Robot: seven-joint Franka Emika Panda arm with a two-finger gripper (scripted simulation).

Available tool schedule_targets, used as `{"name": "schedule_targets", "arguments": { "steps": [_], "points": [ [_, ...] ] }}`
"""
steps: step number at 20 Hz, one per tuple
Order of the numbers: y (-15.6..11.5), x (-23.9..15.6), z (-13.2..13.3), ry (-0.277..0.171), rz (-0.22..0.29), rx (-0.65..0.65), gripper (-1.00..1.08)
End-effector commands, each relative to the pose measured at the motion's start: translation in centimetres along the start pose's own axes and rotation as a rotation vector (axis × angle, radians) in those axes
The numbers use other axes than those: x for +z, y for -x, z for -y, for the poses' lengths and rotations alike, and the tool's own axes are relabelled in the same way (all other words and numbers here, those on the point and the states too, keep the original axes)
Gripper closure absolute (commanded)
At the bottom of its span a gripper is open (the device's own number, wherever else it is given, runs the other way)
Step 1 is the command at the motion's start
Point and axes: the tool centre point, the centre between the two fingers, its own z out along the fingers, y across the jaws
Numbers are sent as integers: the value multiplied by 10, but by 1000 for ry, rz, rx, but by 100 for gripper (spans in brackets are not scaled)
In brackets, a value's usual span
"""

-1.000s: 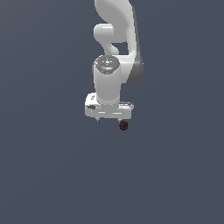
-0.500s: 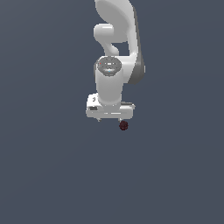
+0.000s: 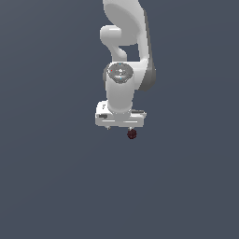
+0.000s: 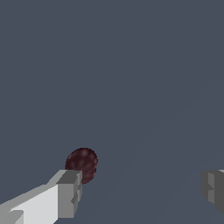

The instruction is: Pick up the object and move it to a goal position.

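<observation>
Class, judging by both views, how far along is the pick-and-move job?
Done: the tool is near the maroon lump, fingers spread wide. In hand: alignment; the lump sits by one finger, not centred between them. Left: centring, closing, lifting, carrying. No goal marker is visible.

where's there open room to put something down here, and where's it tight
Nearly everything is bare: the grey surface lies open on both sides of the arm and all across the exterior view's lower half. The one tight spot is under the gripper, where the dark red object sits close by one finger. The jaws stand wide, with bare floor between them.
</observation>
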Motion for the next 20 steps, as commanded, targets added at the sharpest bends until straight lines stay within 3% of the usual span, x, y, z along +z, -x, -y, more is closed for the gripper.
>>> {"name": "schedule_targets", "arguments": {
  "steps": [1, 11, 20],
  "points": [
    [4, 8, 8, -1, -4, 13, -92],
    [32, 52, 54, -12, -28, 104, -92],
    [46, 68, 71, -17, -38, 141, -92]
  ]
}}
